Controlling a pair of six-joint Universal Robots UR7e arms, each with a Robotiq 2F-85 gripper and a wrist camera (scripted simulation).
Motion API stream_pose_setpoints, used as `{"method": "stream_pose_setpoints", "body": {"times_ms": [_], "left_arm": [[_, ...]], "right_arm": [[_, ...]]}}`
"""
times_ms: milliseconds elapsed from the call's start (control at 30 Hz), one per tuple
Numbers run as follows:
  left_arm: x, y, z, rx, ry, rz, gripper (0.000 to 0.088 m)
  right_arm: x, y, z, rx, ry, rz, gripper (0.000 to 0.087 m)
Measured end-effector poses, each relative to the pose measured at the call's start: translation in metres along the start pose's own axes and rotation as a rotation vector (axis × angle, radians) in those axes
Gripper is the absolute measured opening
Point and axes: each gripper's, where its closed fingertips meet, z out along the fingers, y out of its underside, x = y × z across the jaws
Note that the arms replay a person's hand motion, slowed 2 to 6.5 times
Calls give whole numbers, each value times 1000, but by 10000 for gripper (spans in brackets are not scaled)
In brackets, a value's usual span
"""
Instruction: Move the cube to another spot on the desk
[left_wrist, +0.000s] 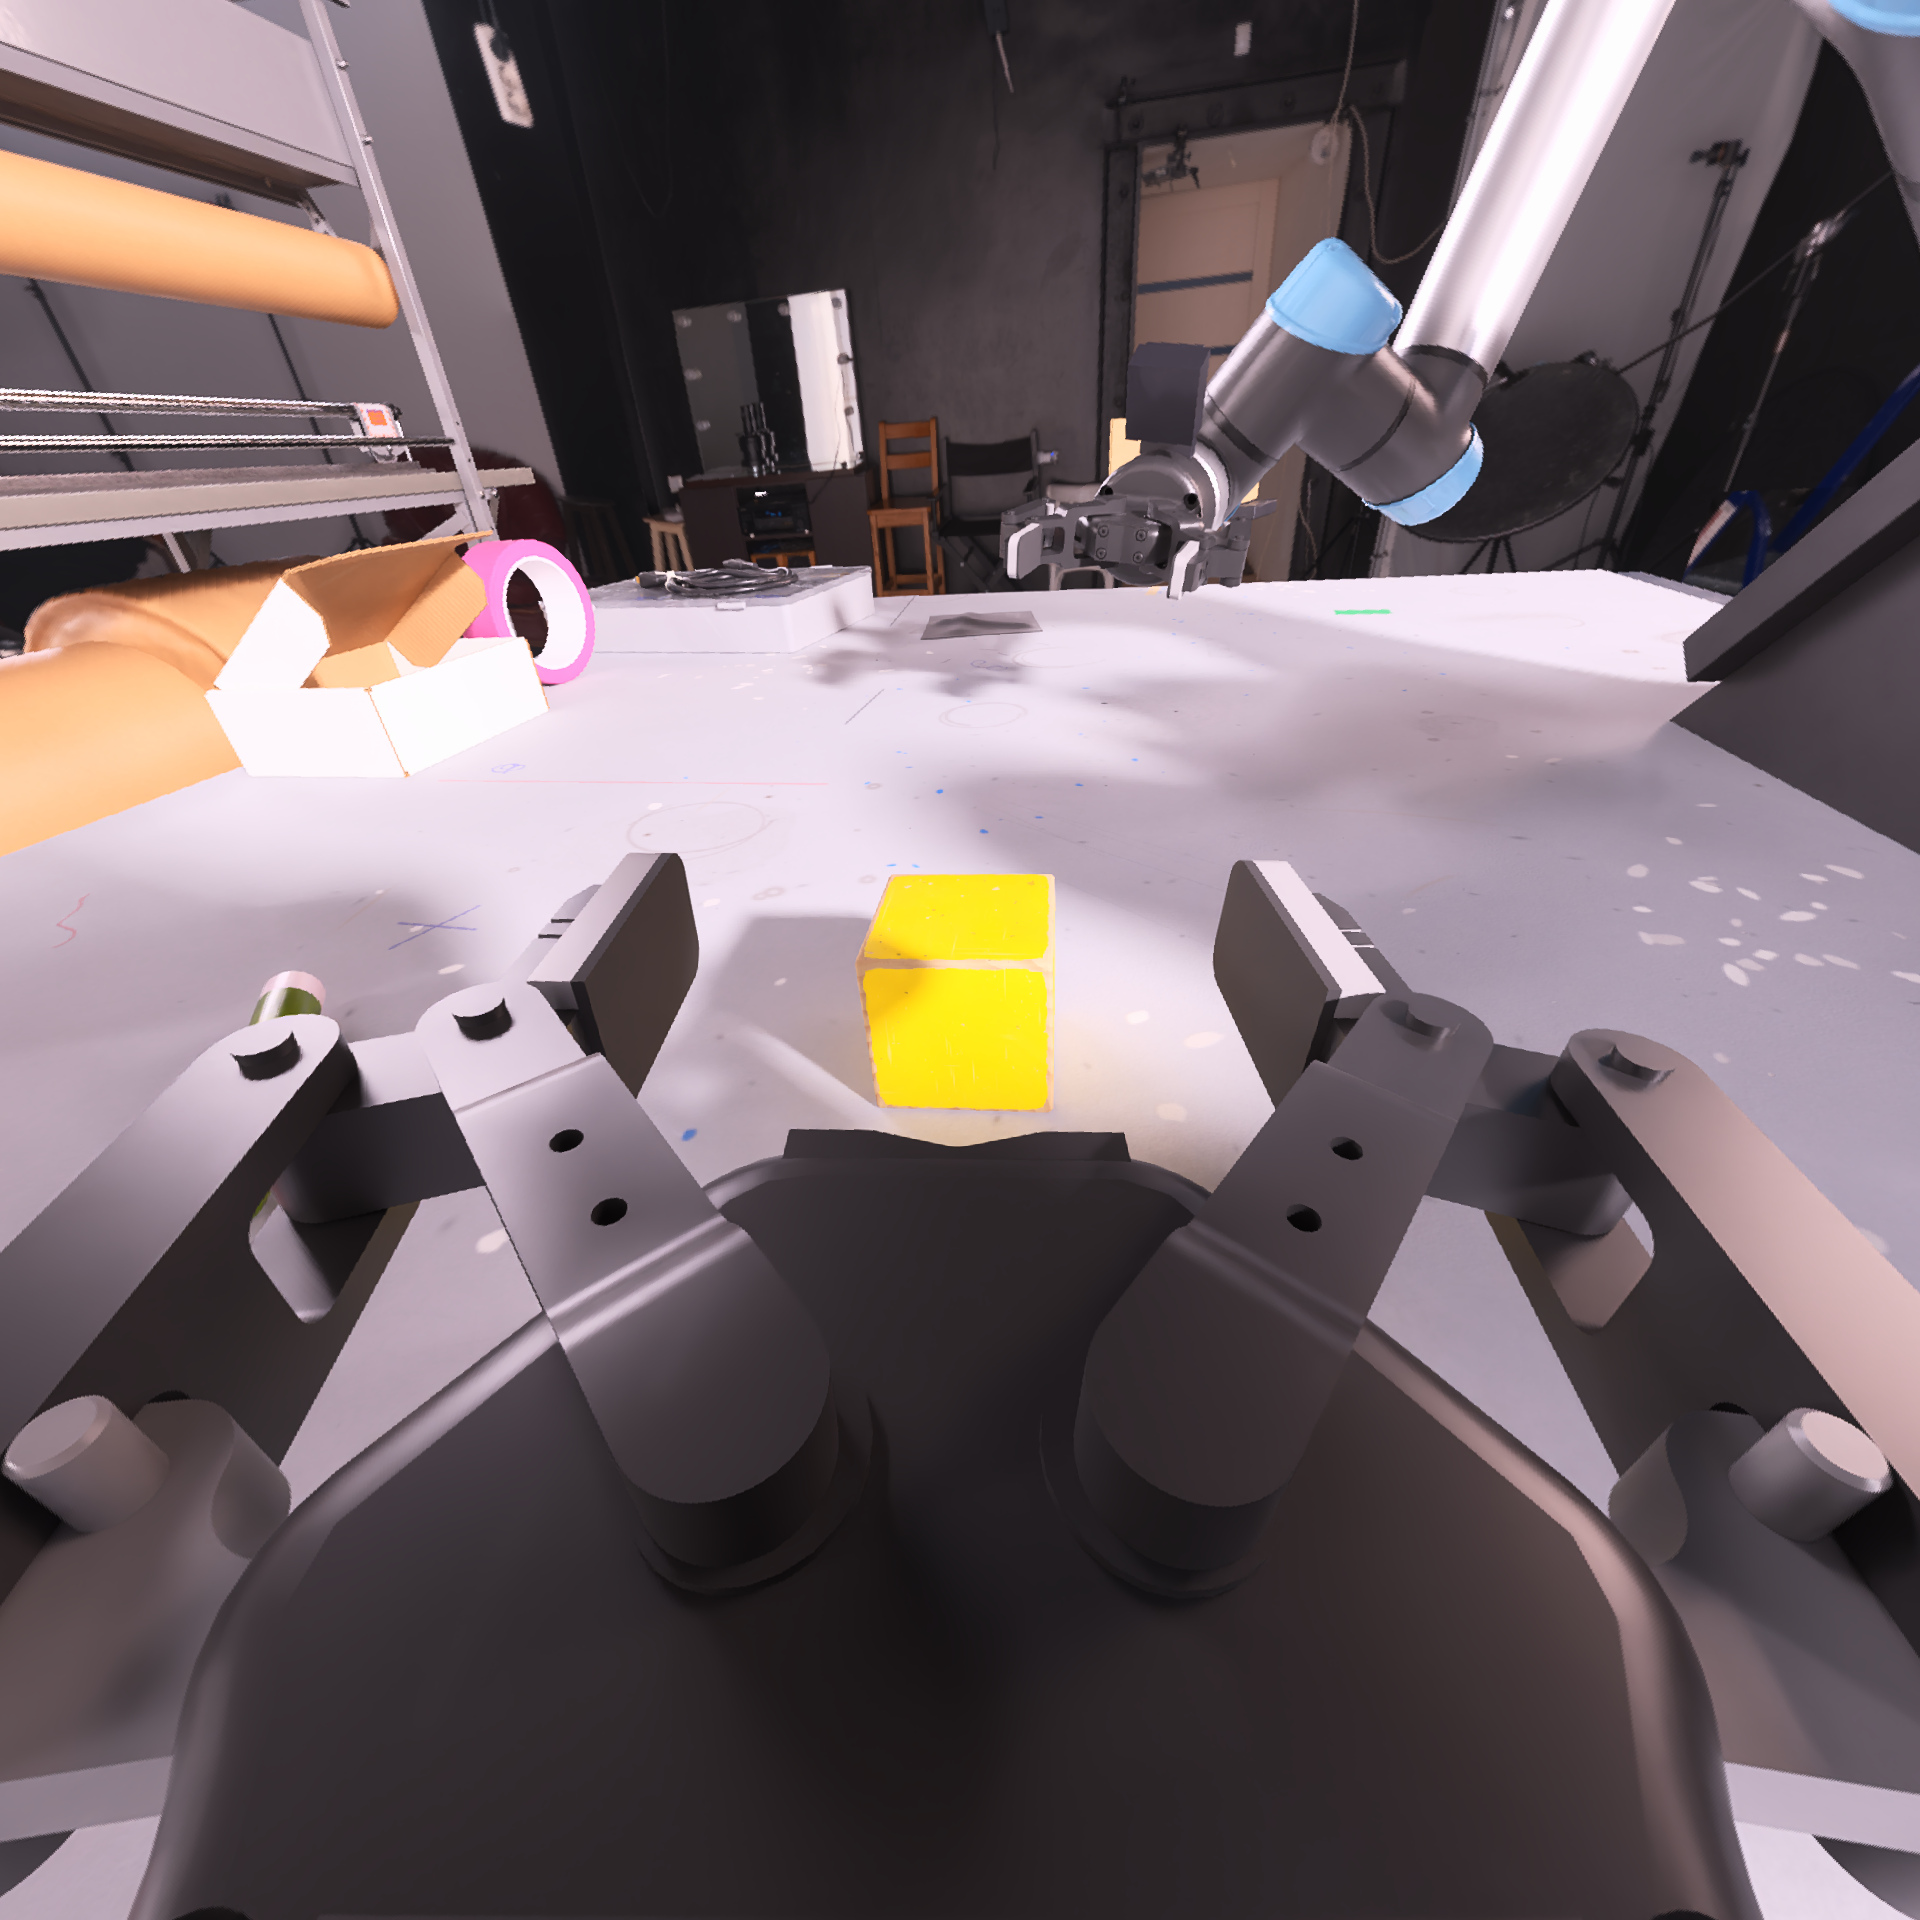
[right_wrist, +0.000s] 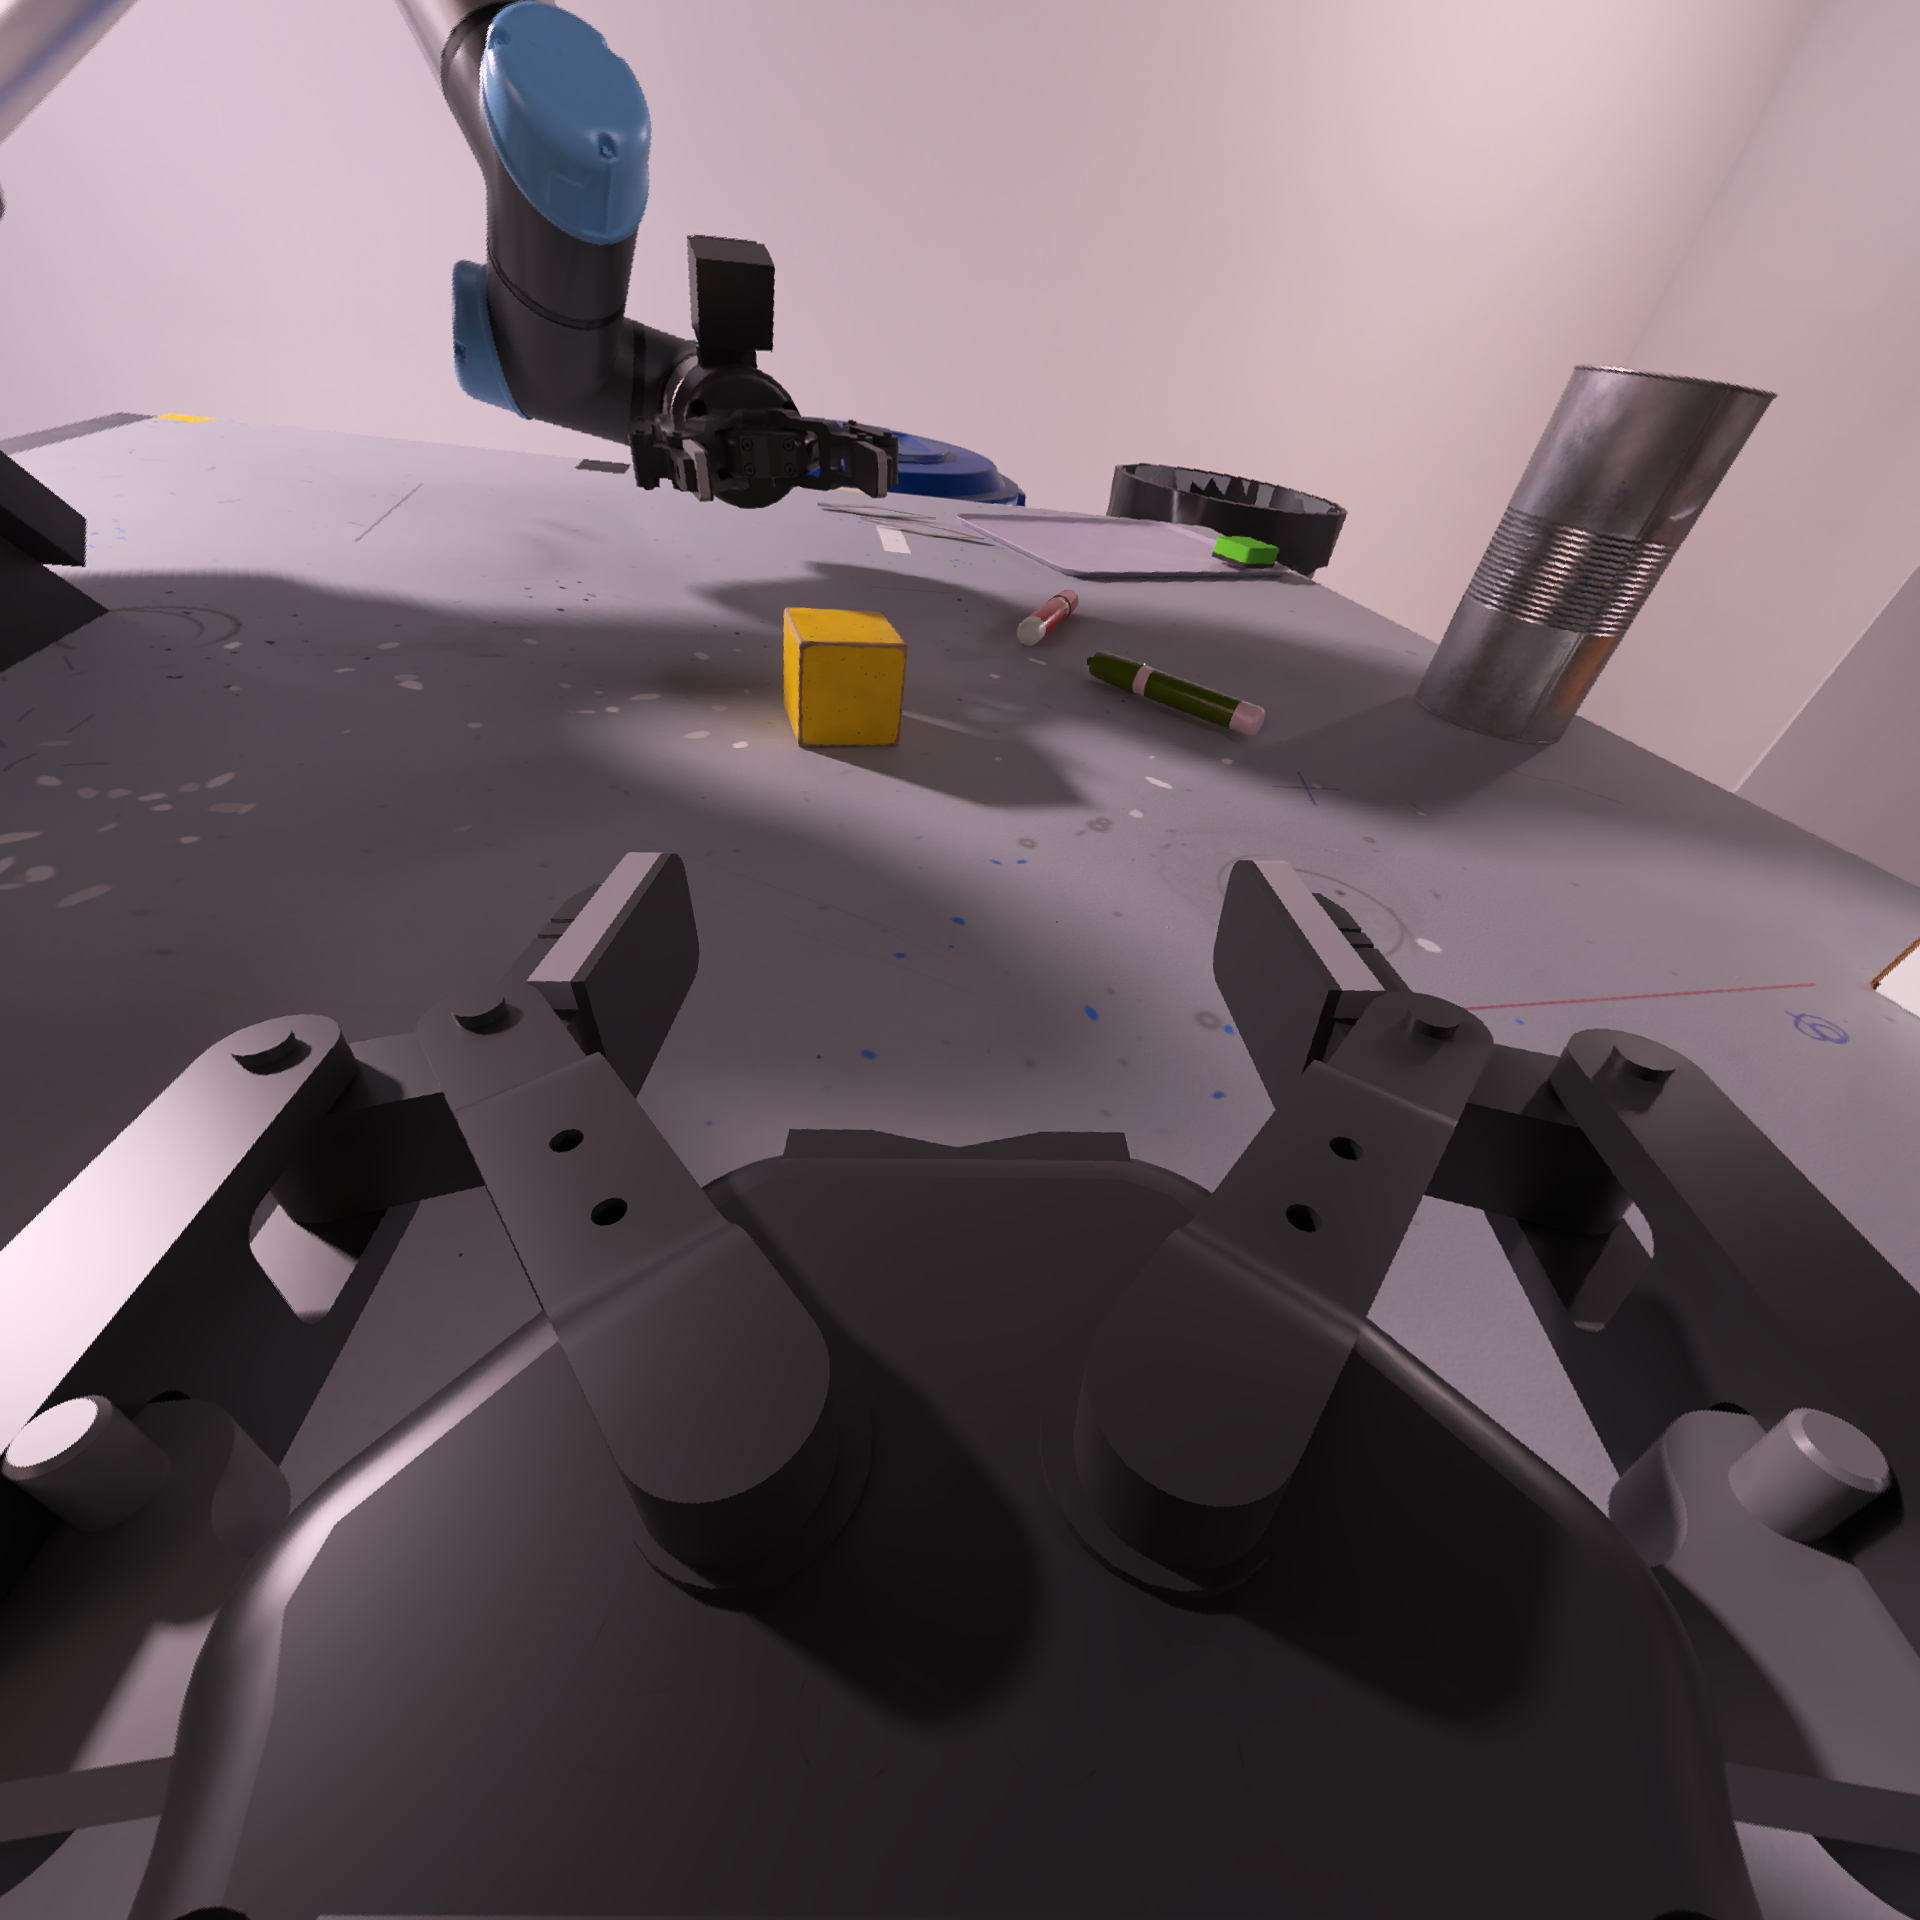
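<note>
A yellow cube (left_wrist: 956, 992) stands on the white, paint-speckled desk (left_wrist: 1351, 790). In the left wrist view it sits centred between the fingers of my left gripper (left_wrist: 956, 914), which is open and touches nothing. In the right wrist view the cube (right_wrist: 844, 681) stands in the middle of the desk, with the left gripper (right_wrist: 769, 457) hovering just behind and above it. My right gripper (right_wrist: 956, 914) is open and empty, low over the desk some way from the cube. It shows at the far desk edge in the left wrist view (left_wrist: 1107, 545).
A green marker (right_wrist: 1174, 691) and a red marker (right_wrist: 1047, 615) lie right of the cube. A metal can (right_wrist: 1579, 561), a black ring (right_wrist: 1226, 509), a pad (right_wrist: 1101, 542) and a green eraser (right_wrist: 1245, 551) stand beyond. An open white box (left_wrist: 374, 686) and pink tape roll (left_wrist: 540, 608) sit far left.
</note>
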Motion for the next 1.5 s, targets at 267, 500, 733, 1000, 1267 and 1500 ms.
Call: {"method": "stream_pose_setpoints", "body": {"times_ms": [267,500,733,1000,1267,1500], "left_arm": [[-1,-4,-3,26,-1,-7,854],[0,-19,-9,54,-20,5,854],[2,-51,-16,63,-83,71,854],[19,-67,-14,-120,-79,130,854],[31,-66,-7,-408,-53,146,854],[35,-77,7,-568,-66,127,854]], "right_arm": [[0,0,0,2,3,-2,854],[0,0,0,-2,5,-4,854],[2,0,0,5,5,13,854],[2,0,0,5,11,13,854],[3,0,0,-3,17,9,854],[2,1,1,-5,17,1,854]]}}
